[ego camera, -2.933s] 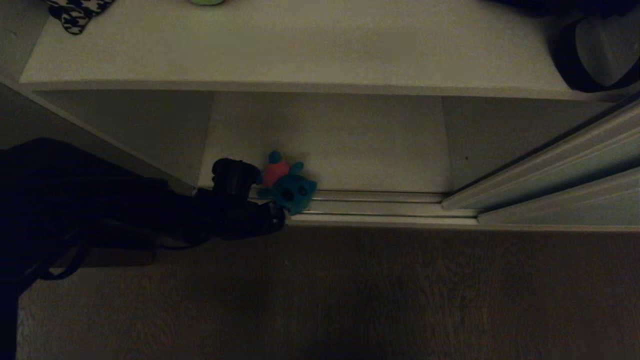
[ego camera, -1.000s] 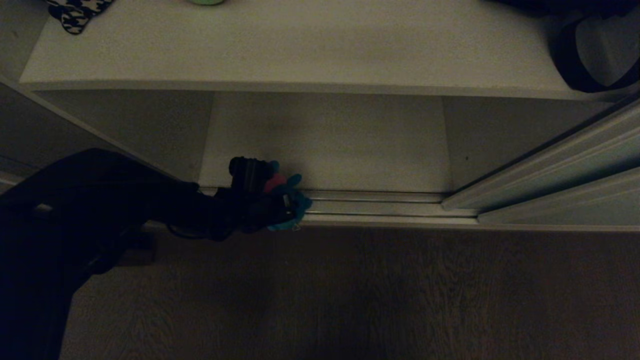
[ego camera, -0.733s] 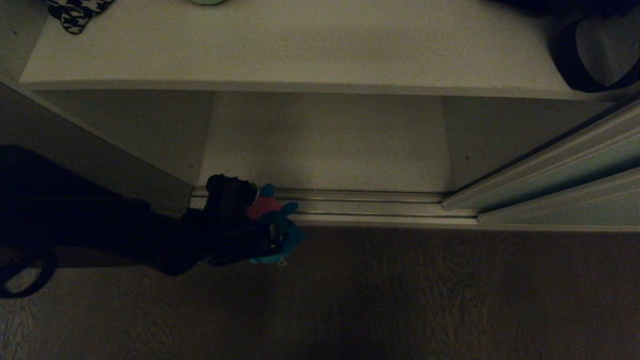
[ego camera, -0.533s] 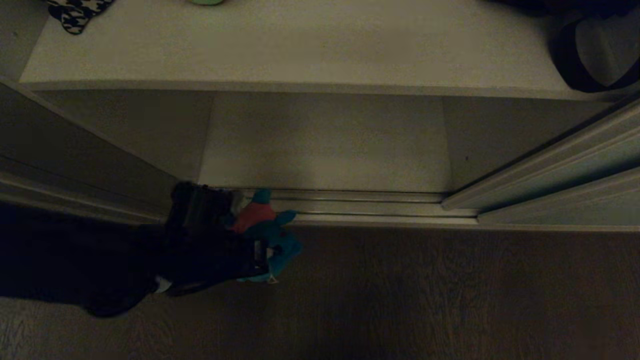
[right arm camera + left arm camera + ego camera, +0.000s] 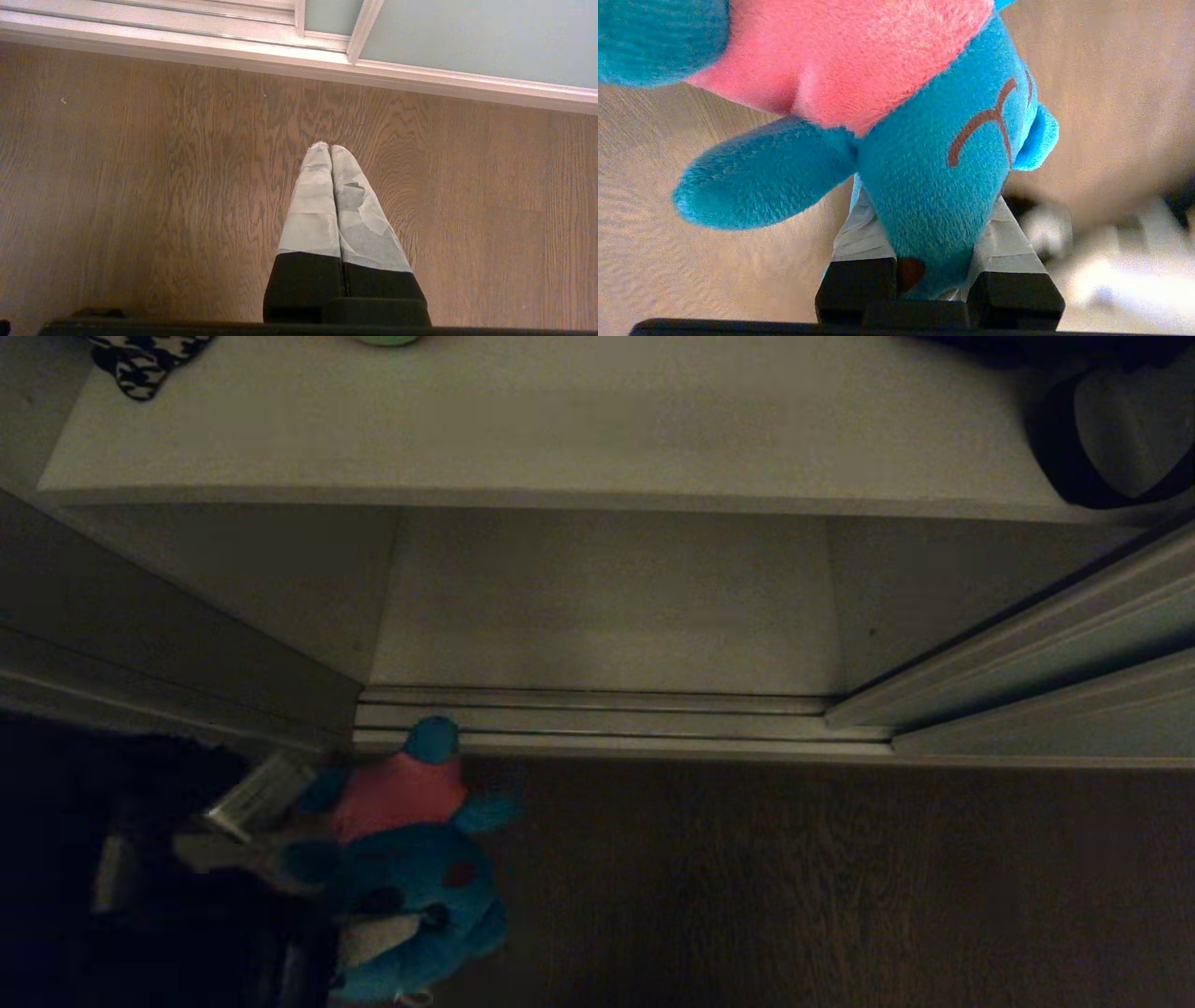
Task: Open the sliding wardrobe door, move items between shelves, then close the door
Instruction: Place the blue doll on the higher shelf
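Note:
The item, a teal-blue plush toy (image 5: 411, 859) with a pink torso, hangs in front of the wardrobe over the wooden floor at the head view's lower left. My left gripper (image 5: 929, 200) is shut on the plush toy's (image 5: 934, 154) head, one taped finger on each side. The lower of the shelves (image 5: 607, 607) is bare, and the upper one (image 5: 560, 420) carries things at its back corners. The sliding wardrobe door (image 5: 1046, 653) stands pushed to the right, leaving the compartment open. My right gripper (image 5: 329, 147) hangs shut and empty above the floor near the door (image 5: 467, 37), outside the head view.
A houndstooth cloth (image 5: 140, 364) and a green object (image 5: 385, 340) lie at the upper shelf's back left. A dark round thing (image 5: 1111, 439) sits at its right. The door track (image 5: 607, 723) runs along the threshold. The wardrobe's side panel (image 5: 168, 625) stands at the left.
My left gripper has drawn the plush toy off the lower shelf's front edge, across the track, and up towards the head camera at the lower left. The right arm has not moved.

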Tool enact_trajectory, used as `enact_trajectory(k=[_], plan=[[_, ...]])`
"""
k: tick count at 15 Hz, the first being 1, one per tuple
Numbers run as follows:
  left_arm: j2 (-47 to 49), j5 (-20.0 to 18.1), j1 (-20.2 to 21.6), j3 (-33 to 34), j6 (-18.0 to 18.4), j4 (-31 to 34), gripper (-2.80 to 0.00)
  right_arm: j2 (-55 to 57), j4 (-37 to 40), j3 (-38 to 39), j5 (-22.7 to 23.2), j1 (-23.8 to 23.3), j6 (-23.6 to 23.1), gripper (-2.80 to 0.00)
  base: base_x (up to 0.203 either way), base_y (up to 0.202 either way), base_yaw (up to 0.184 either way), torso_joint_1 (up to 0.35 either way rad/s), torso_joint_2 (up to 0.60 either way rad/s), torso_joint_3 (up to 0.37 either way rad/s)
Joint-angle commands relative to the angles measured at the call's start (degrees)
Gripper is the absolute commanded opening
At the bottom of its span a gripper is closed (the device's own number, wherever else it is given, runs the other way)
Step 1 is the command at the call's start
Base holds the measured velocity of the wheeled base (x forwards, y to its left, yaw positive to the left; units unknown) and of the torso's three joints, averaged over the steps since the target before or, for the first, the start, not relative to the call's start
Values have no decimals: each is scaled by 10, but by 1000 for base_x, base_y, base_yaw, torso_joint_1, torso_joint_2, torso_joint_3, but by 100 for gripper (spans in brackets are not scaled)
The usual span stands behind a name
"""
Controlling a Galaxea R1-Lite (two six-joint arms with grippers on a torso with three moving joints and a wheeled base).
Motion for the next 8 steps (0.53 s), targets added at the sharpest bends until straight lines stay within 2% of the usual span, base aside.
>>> enact_trajectory(k=[1,4,8], plan=[[-109,-22,-6,-2,24,79,-280,0,0,0,0,0,0,-280,0,0,0,0,0,0],[-185,-64,-7,-54,83,200,-280,0,0,0,0,0,0,-280,0,0,0,0,0,0],[-200,-107,-8,-138,102,228,-280,0,-1,0,0,1,0,-280,0,0,0,0,0,0]])
